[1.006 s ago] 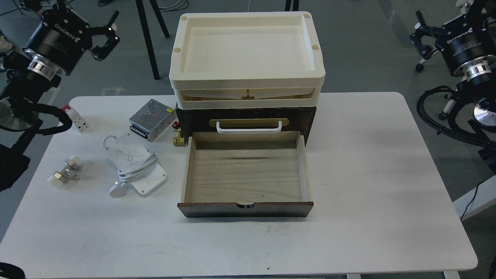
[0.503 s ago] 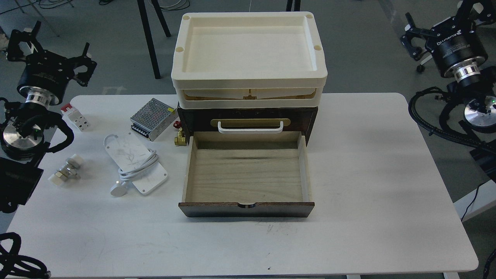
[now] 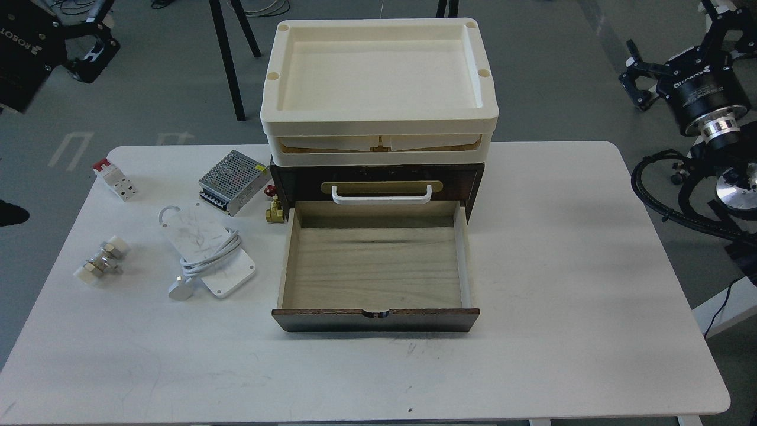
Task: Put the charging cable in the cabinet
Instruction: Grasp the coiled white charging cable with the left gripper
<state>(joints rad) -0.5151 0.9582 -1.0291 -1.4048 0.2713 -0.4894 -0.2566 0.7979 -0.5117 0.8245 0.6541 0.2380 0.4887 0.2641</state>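
Observation:
The charging cable (image 3: 204,239), a white cord wound round a flat scuffed white card with a round puck (image 3: 179,290) at its end, lies on the table left of the cabinet. The cabinet (image 3: 461,180) is a dark brown chest. Its lower drawer (image 3: 375,263) is pulled out, and the pale wood inside is bare. A white handle (image 3: 381,195) sits on the drawer above. My left gripper (image 3: 103,32) is open and empty in the top left corner, off the table and far from the cable. My right gripper (image 3: 671,35) is open and empty at the top right, beyond the table's edge.
Two stacked cream trays (image 3: 378,127) sit on the cabinet. Left of it are a metal mesh power supply (image 3: 232,180), a brass valve (image 3: 273,210), a red-and-white block (image 3: 113,177) and metal fittings (image 3: 100,260). Black cables (image 3: 680,201) hang right of the white table (image 3: 591,266).
My left arm has swung up and left, off the table's left side into the top left corner. My right gripper has shifted slightly. The cable and drawer have not moved.

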